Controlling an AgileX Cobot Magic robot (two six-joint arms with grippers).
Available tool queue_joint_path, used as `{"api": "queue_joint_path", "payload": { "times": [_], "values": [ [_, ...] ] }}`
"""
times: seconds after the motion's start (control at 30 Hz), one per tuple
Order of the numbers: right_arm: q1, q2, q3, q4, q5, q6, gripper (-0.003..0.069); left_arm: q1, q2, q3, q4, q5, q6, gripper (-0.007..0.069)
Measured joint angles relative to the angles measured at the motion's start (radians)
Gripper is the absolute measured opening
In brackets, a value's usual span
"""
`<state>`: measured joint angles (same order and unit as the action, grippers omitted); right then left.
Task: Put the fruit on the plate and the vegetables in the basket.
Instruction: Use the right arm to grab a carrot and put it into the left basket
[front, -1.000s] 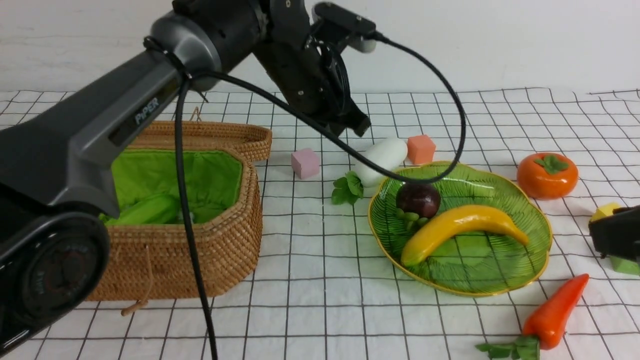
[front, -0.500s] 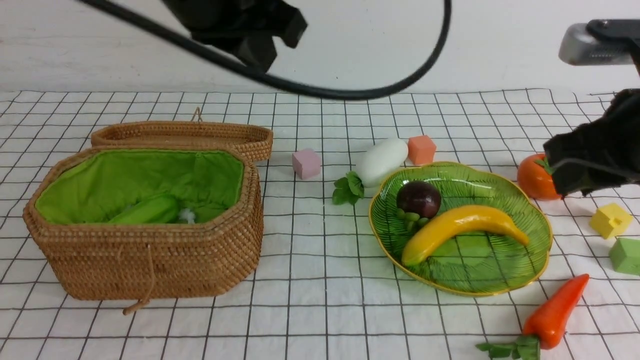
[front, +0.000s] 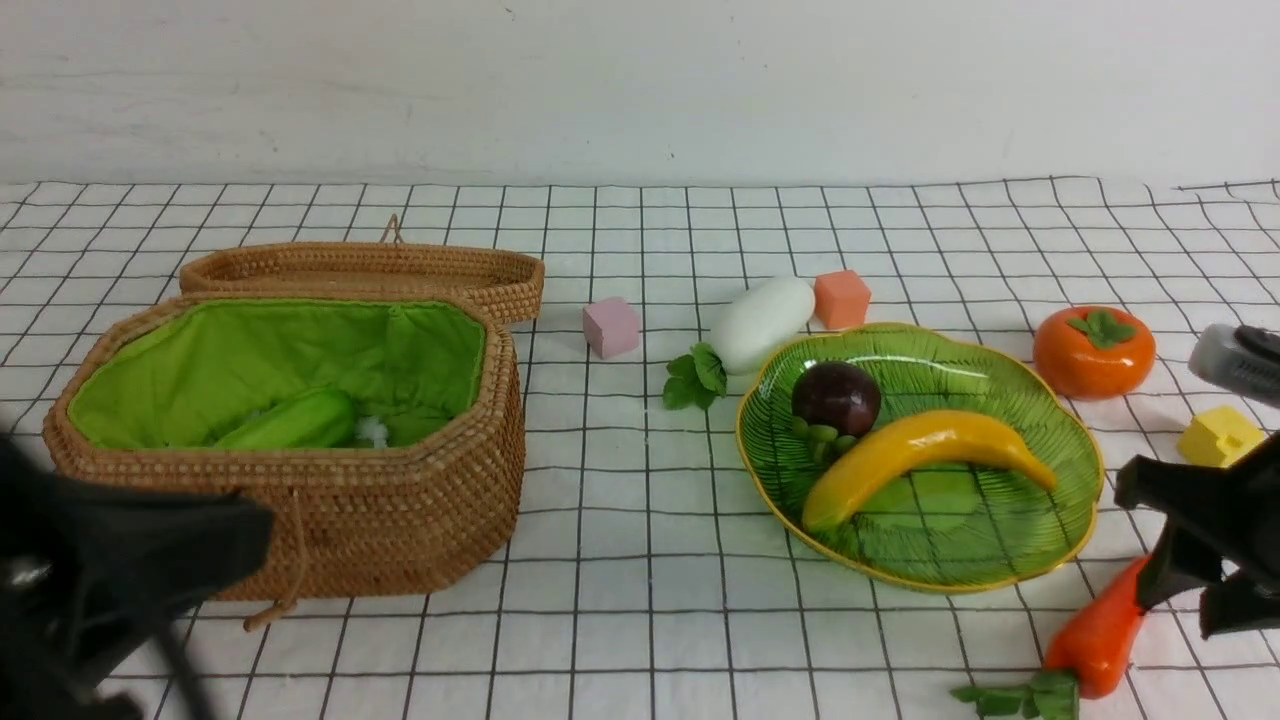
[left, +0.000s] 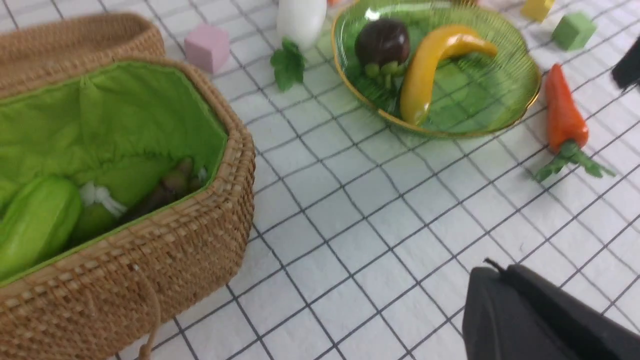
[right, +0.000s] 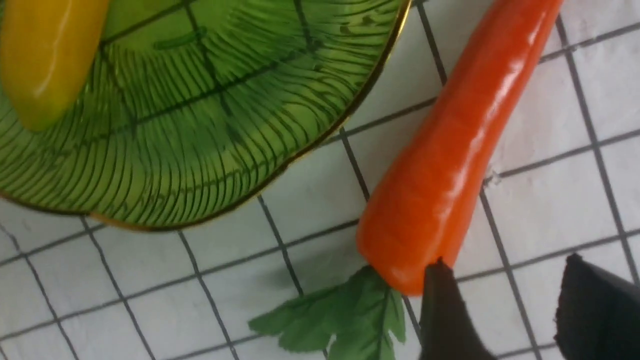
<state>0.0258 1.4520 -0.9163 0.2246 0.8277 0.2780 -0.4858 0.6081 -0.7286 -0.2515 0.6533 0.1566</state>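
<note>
While two fruits sit on the plate, the right gripper gapes at the carrot

Spread under everything, the checked cloth carries the plate, a ribbed green glass dish with a gold edge; well to the plate's left stands the basket, green lining showing; left of the plate and farther back lies the wicker lid. Far left of the plate, on the near side, the left gripper is closed; by the plate's near right rim the right gripper hangs with its fingers apart and only cloth between them; one fingertip overlaps the carrot's thick end in the wrist view, and whether it touches I cannot tell.

Across the plate's middle lies the banana, resting on the glass; just off the plate's near right rim lies the carrot, on the cloth, thin tip toward the back right, leaves to the near left; just beside the plate's far left rim lies the radish; well left of the plate, down in the basket, lies the cucumber; just beyond the plate's far right rim sits the persimmon on the cloth; on the plate's far left part sits the mangosteen.

Left of the plate, past the radish, is a pink cube; just behind the plate's far rim, an orange cube; right of the plate, a yellow cube and a green cube.
</note>
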Motion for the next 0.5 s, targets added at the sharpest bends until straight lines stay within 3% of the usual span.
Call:
{"api": "queue_joint_path", "payload": {
  "times": [0.23, 0.4, 0.5],
  "values": [
    [0.0, 0.205, 0.0, 0.019, -0.172, 0.034, 0.0521, 0.0, -0.177, 0.081, -0.019, -0.023, 0.017, -0.0013],
    [0.0, 0.281, -0.008, 0.02, -0.205, 0.041, 0.0528, 0.0, -0.177, 0.081, -0.07, -0.025, 0.061, -0.0013],
    [-0.001, 0.302, -0.017, 0.023, -0.201, 0.04, 0.0491, 0.0, -0.177, 0.081, -0.149, -0.047, 0.122, -0.0013]
  ]
}}
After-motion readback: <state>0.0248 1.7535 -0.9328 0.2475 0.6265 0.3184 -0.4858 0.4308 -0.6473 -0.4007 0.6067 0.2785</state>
